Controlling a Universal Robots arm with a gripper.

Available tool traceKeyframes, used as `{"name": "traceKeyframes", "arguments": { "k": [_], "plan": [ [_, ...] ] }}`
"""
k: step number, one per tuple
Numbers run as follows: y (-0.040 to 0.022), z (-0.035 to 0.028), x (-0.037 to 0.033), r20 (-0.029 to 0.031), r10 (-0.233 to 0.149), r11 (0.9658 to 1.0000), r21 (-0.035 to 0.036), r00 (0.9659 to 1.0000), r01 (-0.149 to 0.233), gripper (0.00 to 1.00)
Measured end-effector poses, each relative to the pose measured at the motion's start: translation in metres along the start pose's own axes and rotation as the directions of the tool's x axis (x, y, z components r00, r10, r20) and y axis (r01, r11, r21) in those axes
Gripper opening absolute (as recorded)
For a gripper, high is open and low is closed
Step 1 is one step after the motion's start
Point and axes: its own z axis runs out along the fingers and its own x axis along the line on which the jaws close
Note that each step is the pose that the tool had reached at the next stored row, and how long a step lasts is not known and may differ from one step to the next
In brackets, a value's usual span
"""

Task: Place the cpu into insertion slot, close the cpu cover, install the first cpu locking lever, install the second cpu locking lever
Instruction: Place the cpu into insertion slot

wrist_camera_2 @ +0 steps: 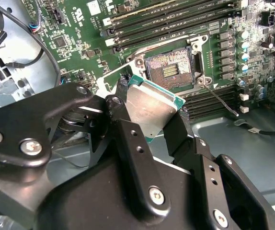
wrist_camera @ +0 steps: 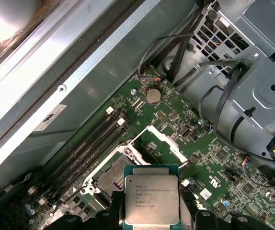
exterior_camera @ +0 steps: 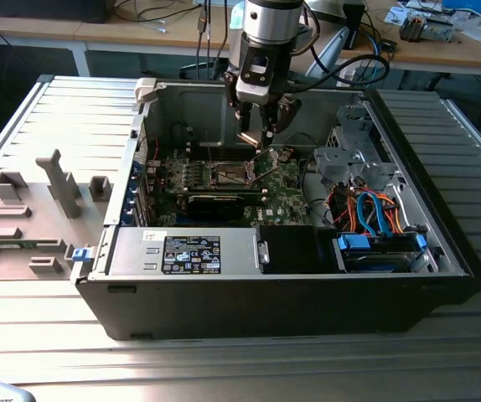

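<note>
Second wrist view: the black two-fingered end effector [wrist_camera_2: 154,112] is clamped on the small, flat, square cpu [wrist_camera_2: 147,100] with the silver-grey metal top and green edge. Its black fingers [wrist_camera_2: 128,139] bear on two opposite edges, leaving the metal face clear. The cpu hangs above the green motherboard [wrist_camera_2: 80,28], near the small square insertion slot [wrist_camera_2: 170,72] with the dark centre and silvery rim. It is apart from the slot and not yet seated. A thin metal wire locking lever [wrist_camera_2: 220,101] lies swung out beside the slot, unlatched.

First wrist view: the thin, silvery, frame-shaped cpu cover [wrist_camera: 168,143] stands raised just beside the slot, so the slot is uncovered.

Exterior view: the end effector reaches down into the open black computer case [exterior_camera: 182,310], which lies on its side on the grey ribbed desk [exterior_camera: 56,352].

Assessment:
- **Weight and stiffness:** the cpu is judged light and rigid, so it needs little clamping force.
- **Grip surface:** its smooth metal top would likely be slippery.
- **Fragility:** the underside contacts and the slot's dark centre are judged fragile.
- **Where to hold:** the proper hold is by the opposite edges, as gripped now, never by the underside.
- **Risk:** a tilted or offset approach could damage the slot.
</note>
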Motion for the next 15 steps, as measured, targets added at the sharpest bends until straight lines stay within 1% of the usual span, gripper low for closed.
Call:
{"name": "traceKeyframes", "arguments": {
  "k": [9,15],
  "plan": [
    [0.0,0.0,0.0,0.0001,0.013,0.9999,0.0004,0.9999,-0.013,0.54],
    [0.0,0.0,0.0,-0.0002,0.03,0.9996,0.0005,0.9996,-0.03,0.54]
  ]
}}
